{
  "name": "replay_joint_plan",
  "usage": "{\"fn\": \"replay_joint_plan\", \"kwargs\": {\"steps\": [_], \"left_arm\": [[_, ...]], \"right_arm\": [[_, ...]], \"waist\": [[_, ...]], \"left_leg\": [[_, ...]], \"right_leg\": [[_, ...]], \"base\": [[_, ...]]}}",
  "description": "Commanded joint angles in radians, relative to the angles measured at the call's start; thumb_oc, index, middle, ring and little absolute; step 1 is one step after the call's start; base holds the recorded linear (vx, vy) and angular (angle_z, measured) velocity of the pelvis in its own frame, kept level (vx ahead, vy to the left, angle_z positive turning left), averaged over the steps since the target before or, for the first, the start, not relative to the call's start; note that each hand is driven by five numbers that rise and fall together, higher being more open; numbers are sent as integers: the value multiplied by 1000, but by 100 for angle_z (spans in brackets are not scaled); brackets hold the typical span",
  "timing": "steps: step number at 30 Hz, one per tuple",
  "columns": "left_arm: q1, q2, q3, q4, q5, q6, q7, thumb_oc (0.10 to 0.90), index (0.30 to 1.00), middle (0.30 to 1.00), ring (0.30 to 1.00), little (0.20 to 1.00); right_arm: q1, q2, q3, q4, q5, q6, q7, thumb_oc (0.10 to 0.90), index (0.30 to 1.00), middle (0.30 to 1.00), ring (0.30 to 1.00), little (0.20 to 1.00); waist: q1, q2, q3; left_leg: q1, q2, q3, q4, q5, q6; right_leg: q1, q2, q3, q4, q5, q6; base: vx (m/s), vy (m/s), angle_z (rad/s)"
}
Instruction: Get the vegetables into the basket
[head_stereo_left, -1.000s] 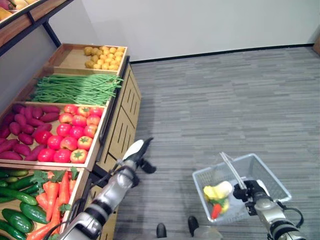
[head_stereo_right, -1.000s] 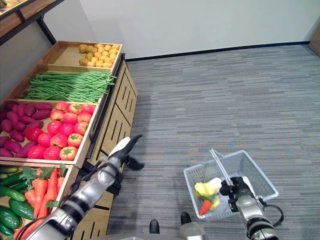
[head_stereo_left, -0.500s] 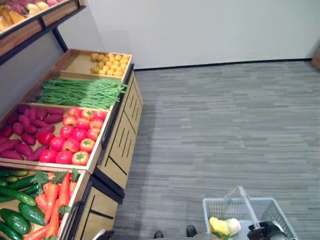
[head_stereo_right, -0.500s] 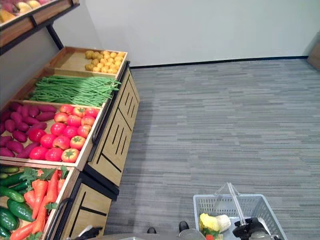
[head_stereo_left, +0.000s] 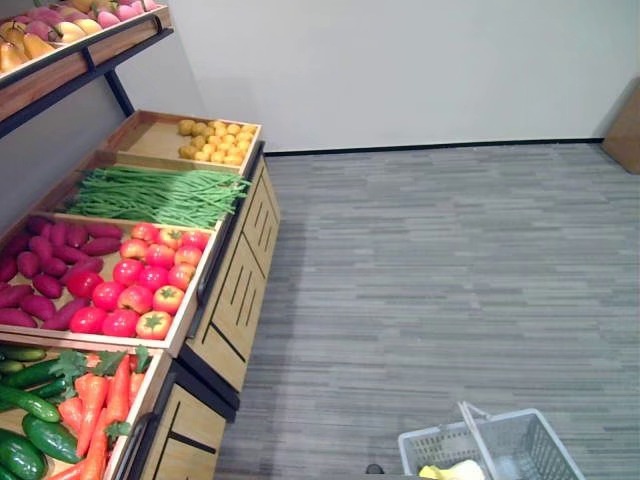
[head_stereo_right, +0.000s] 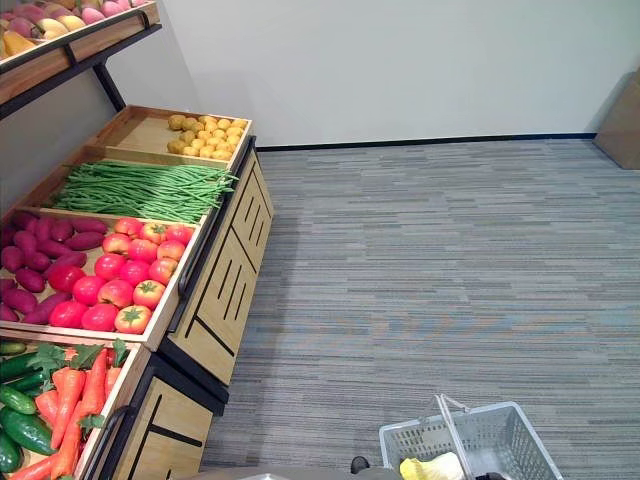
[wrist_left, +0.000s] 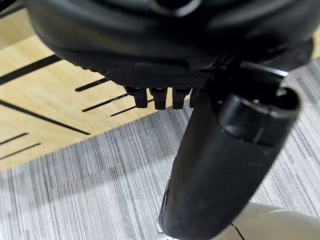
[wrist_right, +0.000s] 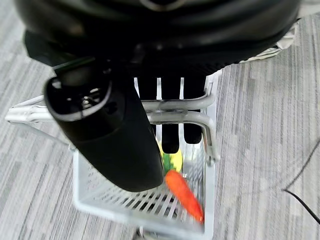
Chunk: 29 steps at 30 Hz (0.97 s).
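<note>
Seemingly the right hand (wrist_right: 165, 115) curls round the basket (wrist_right: 145, 200) handle; left hand (wrist_left: 165, 97) open, empty; no legible writing.

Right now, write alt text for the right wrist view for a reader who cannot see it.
The robot's dark right hand has its fingers curled round the grey handles of a pale plastic basket hanging over striped grey carpet. Inside the basket lie an orange carrot and part of a yellow and green vegetable.
</note>
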Motion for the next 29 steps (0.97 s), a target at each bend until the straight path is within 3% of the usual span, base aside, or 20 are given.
{"fn": "replay_joint_plan", "kwargs": {"steps": [1, 2, 4, 29], "left_arm": [[-54, 27, 0, 20, -8, -6, 17, 900, 1000, 1000, 1000, 1000], [-55, 21, -7, 11, -14, -10, 16, 900, 1000, 1000, 1000, 1000], [-56, 18, -10, 7, -17, -11, 20, 900, 1000, 1000, 1000, 1000], [-51, 1, 2, -22, -81, -24, 32, 900, 1000, 1000, 1000, 1000]], "right_arm": [[-47, -17, 29, 32, -3, -10, 9, 400, 300, 300, 300, 300], [-48, -16, 34, 37, -10, -8, 6, 400, 300, 300, 300, 300], [-51, -19, 30, 39, -16, -9, -10, 900, 1000, 1000, 1000, 1000], [-62, -2, 53, 49, -22, -7, -17, 900, 1000, 1000, 1000, 1000]], "waist": [[-5, -28, 1], [-5, -28, 3], [-4, -27, 4], [4, -22, 13]], "left_leg": [[-15, -25, -6, 6, -28, -18], [-15, -24, -6, 6, -27, -17], [-17, -25, -5, 6, -28, -17], [-18, -29, -7, 6, -31, -15]], "right_leg": [[46, -33, -10, 42, -100, 42], [44, -34, -12, 40, -99, 42], [44, -35, -12, 38, -97, 42], [47, -40, -17, 28, -91, 45]], "base": [[0, 0, 0], [0, 0, 0], [0, 0, 0], [0, 0, 0]]}}
